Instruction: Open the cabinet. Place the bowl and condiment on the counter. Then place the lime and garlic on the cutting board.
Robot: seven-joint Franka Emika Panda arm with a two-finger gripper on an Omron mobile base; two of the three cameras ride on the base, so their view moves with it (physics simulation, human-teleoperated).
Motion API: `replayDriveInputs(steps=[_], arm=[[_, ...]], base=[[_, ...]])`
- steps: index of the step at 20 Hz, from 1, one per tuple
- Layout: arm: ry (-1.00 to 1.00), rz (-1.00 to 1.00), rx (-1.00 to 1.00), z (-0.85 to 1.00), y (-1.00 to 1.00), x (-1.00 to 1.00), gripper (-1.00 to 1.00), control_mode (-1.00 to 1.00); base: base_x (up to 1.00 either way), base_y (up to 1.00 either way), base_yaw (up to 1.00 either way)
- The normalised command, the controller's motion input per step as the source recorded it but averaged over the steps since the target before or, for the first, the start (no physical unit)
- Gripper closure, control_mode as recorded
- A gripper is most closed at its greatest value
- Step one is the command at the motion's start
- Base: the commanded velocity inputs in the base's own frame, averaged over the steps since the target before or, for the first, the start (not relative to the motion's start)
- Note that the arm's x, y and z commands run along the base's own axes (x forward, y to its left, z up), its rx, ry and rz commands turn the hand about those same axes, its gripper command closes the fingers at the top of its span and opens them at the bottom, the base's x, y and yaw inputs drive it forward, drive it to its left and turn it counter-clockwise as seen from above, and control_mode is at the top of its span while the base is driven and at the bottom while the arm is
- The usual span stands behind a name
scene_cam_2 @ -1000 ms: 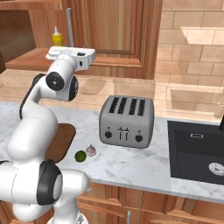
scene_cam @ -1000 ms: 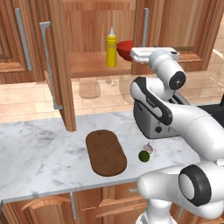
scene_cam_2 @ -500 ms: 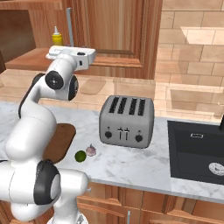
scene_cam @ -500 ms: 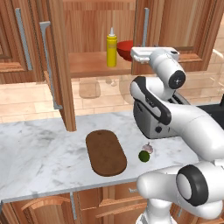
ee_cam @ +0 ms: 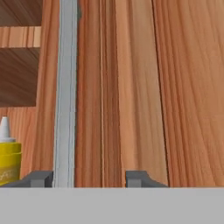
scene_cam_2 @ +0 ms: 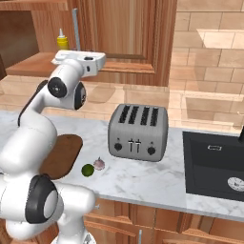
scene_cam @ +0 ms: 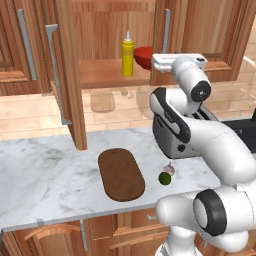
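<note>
Now, in the left base view the cabinet (scene_cam: 125,50) has its left door swung out and its right door (scene_cam: 200,35) closed just ahead of your gripper (scene_cam: 156,63), with the condiment (scene_cam: 128,54) and the red bowl (scene_cam: 144,56) on the shelf just left of it. From the right base view, expect that hinged reddish-brown panel to be stiff and fairly heavy. In the hand view the gripper (ee_cam: 89,178) stands partly spread around nothing, its left fingertip (ee_cam: 40,178) against the handle (ee_cam: 65,92), a slick grey bar to grip mid-length.
</note>
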Motion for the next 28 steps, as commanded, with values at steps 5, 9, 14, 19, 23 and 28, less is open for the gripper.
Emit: replayDriveInputs(steps=[5, 9, 14, 19, 23, 28], arm=[[0.0, -0.38, 0.0, -0.1, -0.02, 0.19, 1.0, -1.0], [0.0, -0.45, 0.0, -0.02, -0.01, 0.12, 1.0, -1.0], [0.01, -0.35, 0.06, 0.0, -0.3, 0.0, 1.0, -1.0], [0.0, -0.25, 0.13, 0.0, -0.49, 0.15, 1.0, -1.0], [0.0, -0.25, 0.15, 0.0, -0.6, 0.23, 1.0, -1.0], [0.0, -0.24, 0.19, 0.08, -0.79, 0.2, 1.0, -1.0]], base=[[0.0, 0.0, 0.0], [0.0, 0.0, 0.0], [0.0, 0.0, 0.0], [0.0, 0.0, 0.0], [0.0, 0.0, 0.0], [0.0, 0.0, 0.0]])
